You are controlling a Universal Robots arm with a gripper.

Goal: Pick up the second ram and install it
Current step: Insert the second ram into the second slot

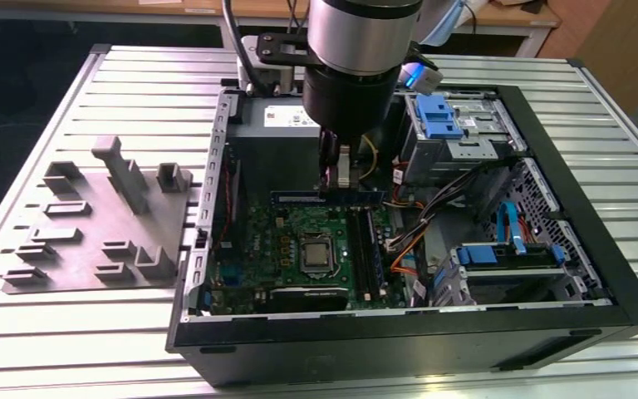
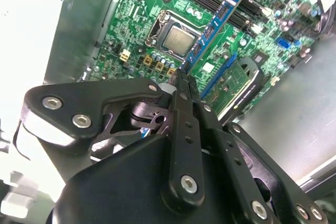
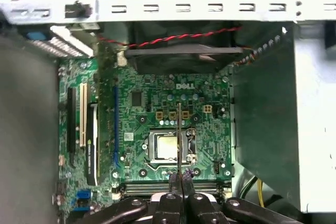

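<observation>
White lettering stands on the green motherboard (image 3: 210,129).

a: what sits on the table (image 1: 64,332)?
b: the open computer case (image 1: 408,332), with the fixture plate (image 1: 92,220) just beside it on the exterior view's left.
a: and inside the case?
b: the motherboard (image 1: 258,241) lies on its floor toward the exterior view's left; the drive cages (image 1: 463,125) stand to the right; the power supply box (image 1: 280,116) sits behind the board.
a: the second ram (image 1: 331,198)?
b: pinched in the tool (image 1: 336,184), over the board's far edge, between the power supply box and the processor socket (image 1: 316,253). the memory slots (image 1: 365,249) lie just right of that socket.
</observation>
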